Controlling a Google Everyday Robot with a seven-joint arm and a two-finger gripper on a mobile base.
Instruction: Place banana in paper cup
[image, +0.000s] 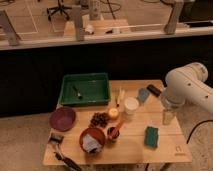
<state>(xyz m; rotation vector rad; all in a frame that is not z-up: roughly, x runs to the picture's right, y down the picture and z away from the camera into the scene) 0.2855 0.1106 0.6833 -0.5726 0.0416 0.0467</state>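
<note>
Nothing legible from here; a small mark (178, 150) at the corner of the bench (132, 147) may be a logo. The gripper (167, 119) hangs over its right side.

Wooden table (132, 146), speckled floor (20, 142), dark wall (30, 75) behind

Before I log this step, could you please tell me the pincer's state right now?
Pincer: cannot be told; it hangs over the table's right side, beyond the paper cup.

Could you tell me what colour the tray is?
The tray is green, camera view; pincer hangs at right.
</note>
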